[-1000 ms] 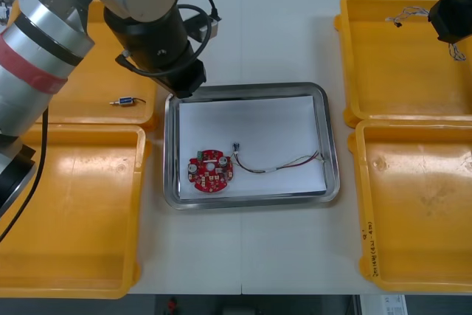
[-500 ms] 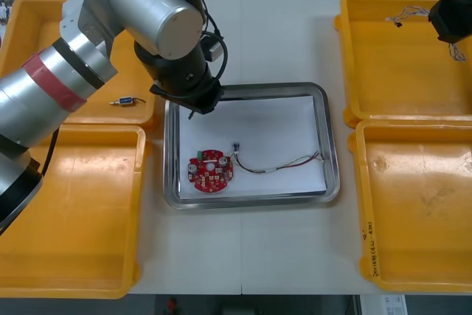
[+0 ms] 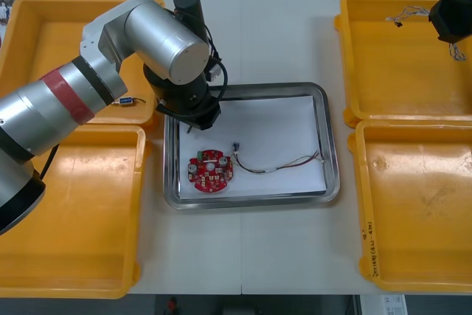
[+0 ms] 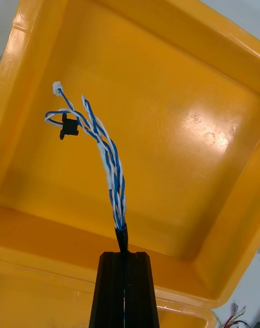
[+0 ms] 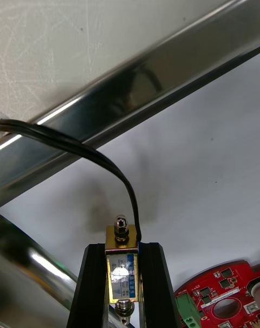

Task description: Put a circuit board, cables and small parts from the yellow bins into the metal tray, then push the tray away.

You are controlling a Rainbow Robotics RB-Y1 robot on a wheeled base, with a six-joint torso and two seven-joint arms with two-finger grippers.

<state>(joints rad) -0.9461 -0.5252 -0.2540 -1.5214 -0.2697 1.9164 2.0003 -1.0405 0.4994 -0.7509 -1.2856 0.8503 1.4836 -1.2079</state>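
Over the far left corner of the metal tray (image 3: 330,145), my left gripper (image 5: 122,250) is shut on a small metal part (image 5: 121,265) with a black lead (image 5: 81,146) curling off it. The part hangs just above the tray's white inside. A round red circuit board (image 3: 210,171) and a thin red and white cable (image 3: 276,164) lie in the tray. The board (image 5: 222,301) sits beside the left fingers. Above the far right yellow bin (image 4: 179,116), my right gripper (image 4: 124,258) is shut on a twisted blue and white cable (image 4: 105,149) that dangles from it.
Another small metal part (image 3: 125,101) lies in the far left bin (image 3: 44,42). No other cables rest in the far right bin (image 3: 398,64). The two near bins (image 3: 74,212) (image 3: 420,204) flank the tray. The left arm's wrist (image 3: 188,97) covers the tray's far left corner.
The left arm has come down onto the tray's far left corner, carrying the small metal part. The right arm has stayed where it was.
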